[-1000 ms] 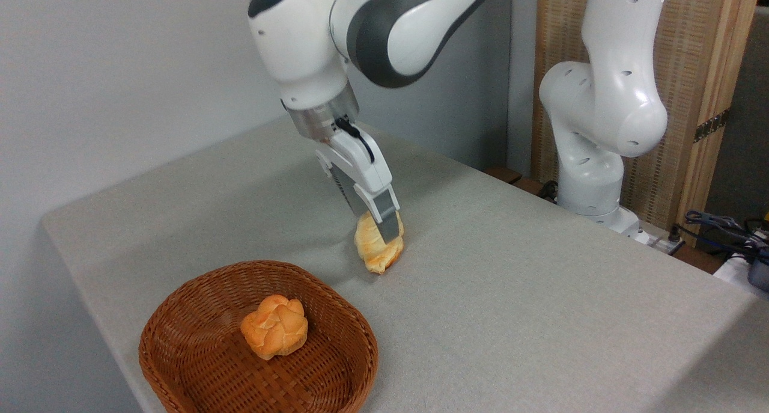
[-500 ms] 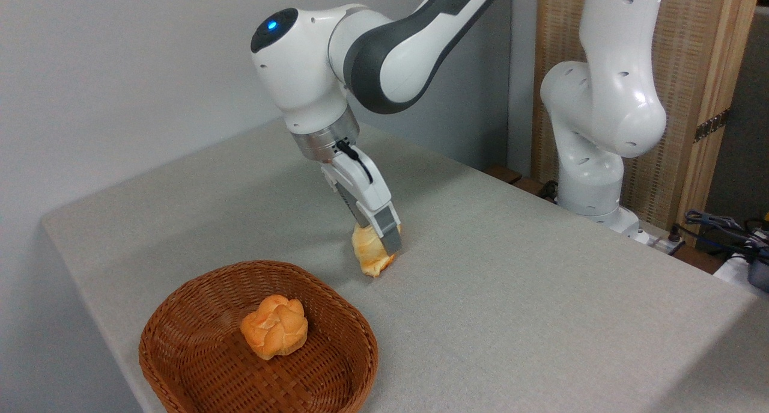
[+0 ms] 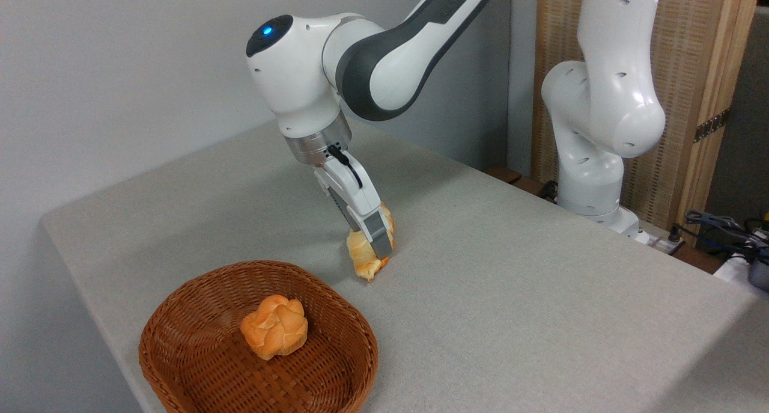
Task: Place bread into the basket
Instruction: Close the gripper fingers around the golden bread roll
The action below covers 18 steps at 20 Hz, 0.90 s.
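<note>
The gripper [image 3: 375, 244], jaws open around the bread [image 3: 367, 258], has come down over the loaf over the past 1 second, the loaf still resting on the bench [image 3: 541, 317], near the basket [image 3: 180, 353].

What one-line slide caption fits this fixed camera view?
Claw open around the bread on the table, beside the basket holding a knotted roll.
</note>
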Motion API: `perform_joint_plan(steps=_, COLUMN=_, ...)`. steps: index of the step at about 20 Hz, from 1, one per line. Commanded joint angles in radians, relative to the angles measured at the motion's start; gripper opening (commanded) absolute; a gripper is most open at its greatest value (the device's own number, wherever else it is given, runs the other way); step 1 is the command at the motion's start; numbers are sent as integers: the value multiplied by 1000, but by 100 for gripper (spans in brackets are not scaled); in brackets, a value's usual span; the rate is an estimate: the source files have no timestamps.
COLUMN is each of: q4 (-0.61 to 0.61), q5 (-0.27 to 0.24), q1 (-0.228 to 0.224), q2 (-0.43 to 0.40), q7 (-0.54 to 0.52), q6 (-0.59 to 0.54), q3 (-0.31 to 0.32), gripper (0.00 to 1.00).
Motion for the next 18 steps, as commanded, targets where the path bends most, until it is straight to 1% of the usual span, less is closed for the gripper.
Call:
perform_joint_plan(steps=1, q4=-2, q5=10, q1=-18, q2=13, q7=-17, q6=40, q3=7, gripper=40)
perform_joint_plan(steps=12, q4=7, q5=8, q1=-18, q2=0, q7=-20, q6=29, q3=6, gripper=40)
perform_joint_plan(steps=15, q4=26, q5=8, q1=-18, q2=-6, q7=-22, q6=23, q3=-14, gripper=38)
perform_joint_plan(steps=17, q4=27, q5=8, q1=-18, q2=-7, q7=-22, q6=23, q3=-16, gripper=32)
perform_joint_plan(steps=18, q4=27, q5=8, q1=-18, q2=-10, q7=-20, q6=23, q3=-16, gripper=32)
